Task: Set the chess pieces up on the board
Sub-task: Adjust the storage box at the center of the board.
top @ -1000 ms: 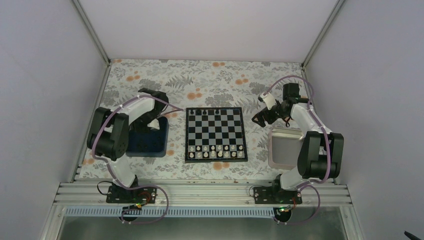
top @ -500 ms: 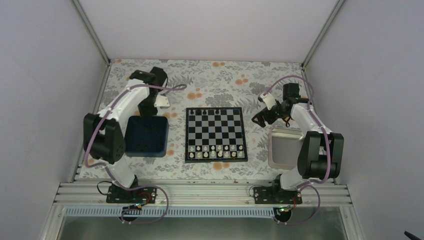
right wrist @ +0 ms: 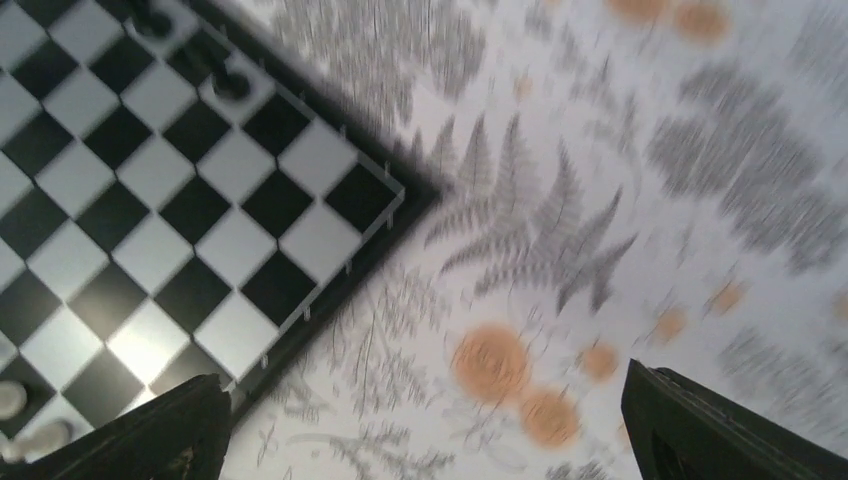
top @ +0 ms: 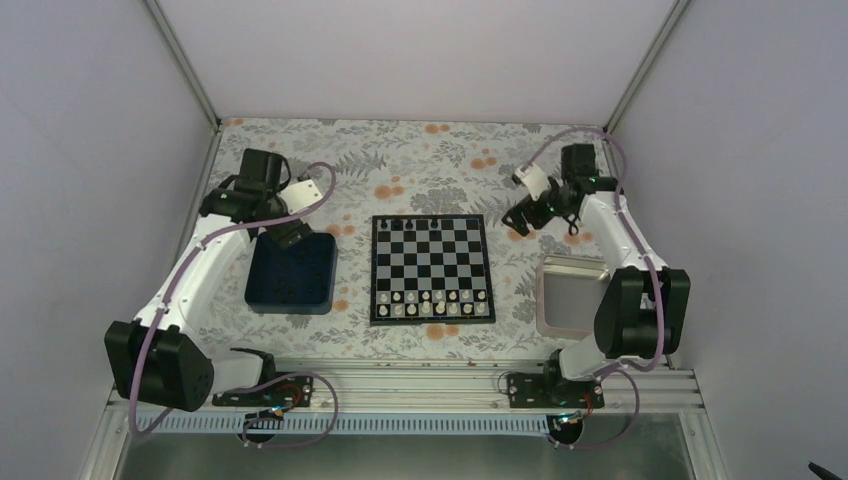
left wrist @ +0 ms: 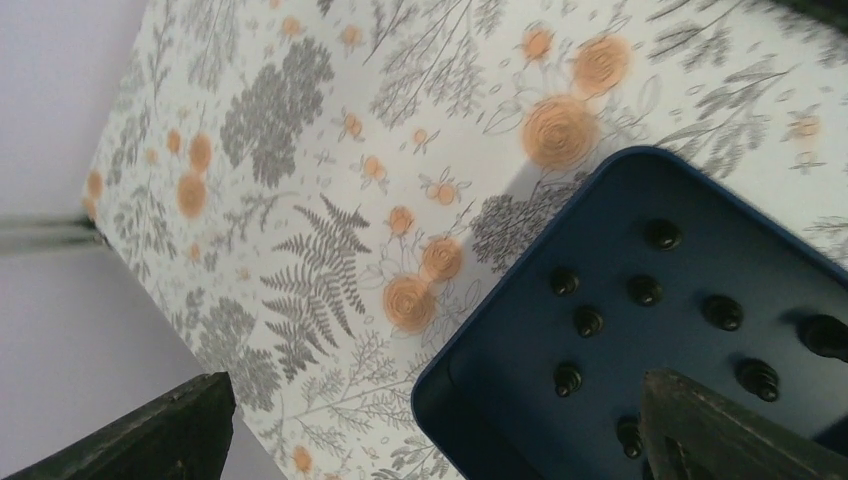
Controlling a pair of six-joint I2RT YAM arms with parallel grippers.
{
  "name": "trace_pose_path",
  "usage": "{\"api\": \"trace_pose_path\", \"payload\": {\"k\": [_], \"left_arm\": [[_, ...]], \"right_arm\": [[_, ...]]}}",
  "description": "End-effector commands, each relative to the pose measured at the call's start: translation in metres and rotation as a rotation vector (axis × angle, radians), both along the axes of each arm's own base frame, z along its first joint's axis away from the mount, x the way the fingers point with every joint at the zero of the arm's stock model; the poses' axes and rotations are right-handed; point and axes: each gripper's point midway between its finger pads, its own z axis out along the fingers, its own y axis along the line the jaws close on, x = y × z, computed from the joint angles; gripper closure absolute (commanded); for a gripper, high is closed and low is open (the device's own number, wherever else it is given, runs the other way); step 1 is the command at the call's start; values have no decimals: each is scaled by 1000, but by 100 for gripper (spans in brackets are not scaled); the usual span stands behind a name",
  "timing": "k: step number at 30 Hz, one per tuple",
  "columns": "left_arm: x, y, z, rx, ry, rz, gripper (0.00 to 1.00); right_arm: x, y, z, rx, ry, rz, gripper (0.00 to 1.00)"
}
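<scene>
Both jaws stand spread and empty. The left gripper point(left wrist: 432, 395), clenched low in the blue tray point(left wrist: 520, 400) 1 second ago, now hangs released above its far corner. The right gripper point(right wrist: 422, 380) moves beside the board point(top: 440, 262). The chess pieces point(left wrist: 645, 290) (9 showing) lie in that tray, so that grasp apparently yielded nothing.

The board point(right wrist: 150, 200) lies in the middle of the flowery bench point(right wrist: 620, 180). Small black pieces point(right wrist: 228, 80) stand near its top, white pieces point(right wrist: 10, 398) lower down. The tool point(right wrist: 430, 440) is wide open.
</scene>
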Motion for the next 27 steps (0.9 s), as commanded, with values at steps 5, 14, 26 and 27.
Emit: {"api": "trace_pose_path", "payload": {"k": [5, 14, 26, 27], "left_arm": [[32, 75, 13, -107, -225, 306, 0], [20, 169, -35, -36, -133, 586, 5], [-22, 183, -134, 11, 138, 596, 16], [-26, 180, -136, 7, 153, 588, 17]], "right_arm": [[15, 103, 59, -161, -111, 178, 0], [-10, 258, 51, -254, -176, 478, 1], [-52, 370, 32, -243, -247, 725, 0], [-54, 371, 28, -246, -227, 731, 0]]}}
